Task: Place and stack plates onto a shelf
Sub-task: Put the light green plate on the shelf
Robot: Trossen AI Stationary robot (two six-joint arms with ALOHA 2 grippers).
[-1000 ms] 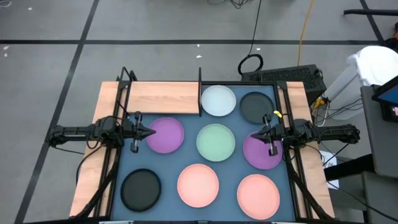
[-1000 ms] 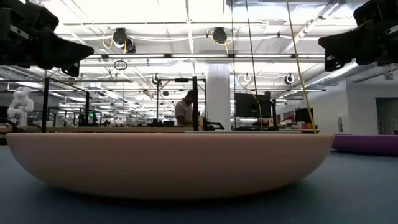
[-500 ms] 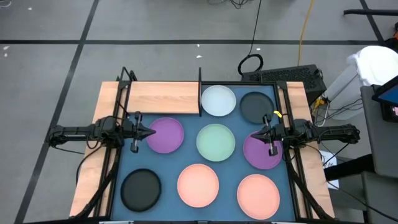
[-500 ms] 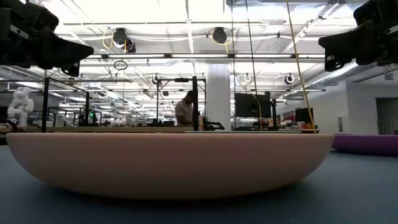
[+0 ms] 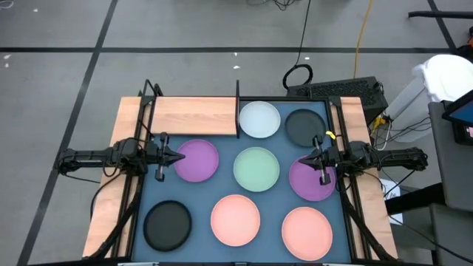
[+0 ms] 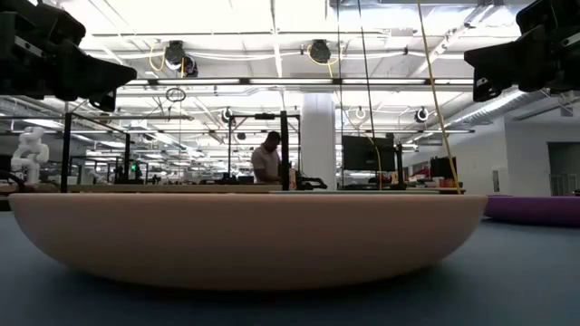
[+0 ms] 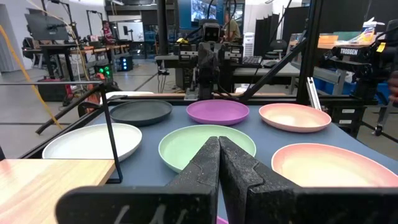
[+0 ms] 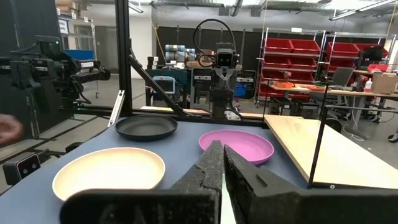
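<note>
Both end effectors, left (image 5: 177, 157) and right (image 5: 307, 162), hover closed and empty; a shallow purple plate (image 5: 196, 160) at 9 o'clock could slip when gripped.

Shelf: a light-wood board (image 5: 194, 116) with thin black posts is seen at the far left of the blue-grey mat (image 5: 284, 196), bare.
Far row: a whitish plate (image 5: 259, 120) and a black plate (image 5: 305, 127) are laid beside the shelf.
Middle row: a purple plate (image 5: 198, 160), a pale green plate (image 5: 256, 168) and a second purple plate (image 5: 309, 182) are set out.
Near row: a second black plate (image 5: 168, 224) and two salmon plates (image 5: 236, 219) (image 5: 307, 230) are seen.
Left gripper (image 5: 176, 157): held at the first purple plate's edge, fingers together.
Right gripper (image 5: 310, 160): held over the second purple plate, fingers together.
</note>
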